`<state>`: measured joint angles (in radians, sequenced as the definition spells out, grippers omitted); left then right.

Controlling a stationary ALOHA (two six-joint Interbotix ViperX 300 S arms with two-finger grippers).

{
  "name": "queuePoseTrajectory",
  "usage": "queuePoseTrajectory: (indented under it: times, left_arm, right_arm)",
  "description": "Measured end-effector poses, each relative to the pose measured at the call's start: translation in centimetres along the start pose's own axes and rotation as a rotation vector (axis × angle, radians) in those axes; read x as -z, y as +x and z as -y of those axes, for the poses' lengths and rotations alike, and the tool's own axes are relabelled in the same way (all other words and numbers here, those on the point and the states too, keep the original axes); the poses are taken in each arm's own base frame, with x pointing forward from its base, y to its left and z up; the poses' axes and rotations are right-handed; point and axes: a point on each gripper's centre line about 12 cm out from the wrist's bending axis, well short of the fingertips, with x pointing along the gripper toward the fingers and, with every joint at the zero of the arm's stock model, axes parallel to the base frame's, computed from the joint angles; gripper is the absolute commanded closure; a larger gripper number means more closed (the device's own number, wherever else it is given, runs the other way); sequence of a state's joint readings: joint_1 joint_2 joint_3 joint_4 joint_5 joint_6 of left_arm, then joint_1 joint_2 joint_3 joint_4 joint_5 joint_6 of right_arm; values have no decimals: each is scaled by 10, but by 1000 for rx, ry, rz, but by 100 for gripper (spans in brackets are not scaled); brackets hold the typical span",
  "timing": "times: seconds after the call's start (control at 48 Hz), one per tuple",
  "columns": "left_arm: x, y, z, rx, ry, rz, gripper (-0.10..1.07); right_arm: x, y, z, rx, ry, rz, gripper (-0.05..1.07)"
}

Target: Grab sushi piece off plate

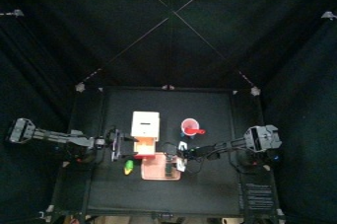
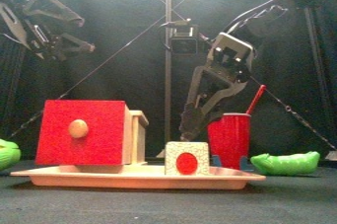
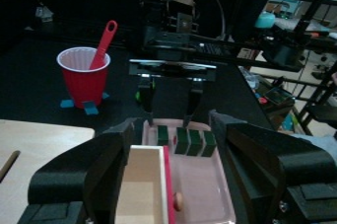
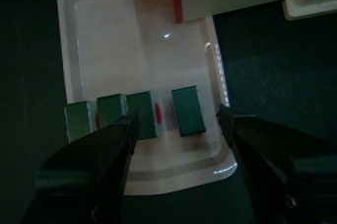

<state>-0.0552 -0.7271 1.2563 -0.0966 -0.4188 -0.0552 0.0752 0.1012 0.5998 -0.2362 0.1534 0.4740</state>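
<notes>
The plate lies flat on the desk near its front edge, and the sushi sits in a row across one end of it: several green-wrapped pieces standing side by side, one set a little apart from the others. That spacing suits me, since I judge the lone piece can be taken without knocking its neighbours. An open drawer juts over the plate's other end, so the clear way in is from above the sushi end, which is where I am.

My right end effector hangs over the row, pointing steeply down, released, its jaws spread wide with the pieces between them. It has not touched anything that I can see; the sushi stands untouched on the plate.

My left end effector comes in from the opposite side, well above the drawer's edge, also released, jaws apart and holding nothing. From there it looks along the plate toward the sushi and my other arm beyond it.

A red cup with a spoon in it stands beside the plate, clear of both arms. Green items lie on the desk to either side.
</notes>
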Motion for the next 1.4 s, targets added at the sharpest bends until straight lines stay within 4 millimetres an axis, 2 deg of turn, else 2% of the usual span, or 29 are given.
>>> queuePoseTrajectory:
  times: [0.375,0.688,1.229,1.396]
  left_arm:
    - [1,-1,-1,-5,-7,-1,2]
    - [2,-1,-1,-4,-7,-4,2]
    - [3,-1,-1,-5,-8,-7,2]
    - [3,-1,-1,-5,-8,-7,2]
  right_arm:
    - [0,0,1,3,-1,1,9]
    - [0,0,2,4,0,0,28]
    - [-1,0,8,17,12,-4,28]
    - [2,3,9,20,13,-14,22]
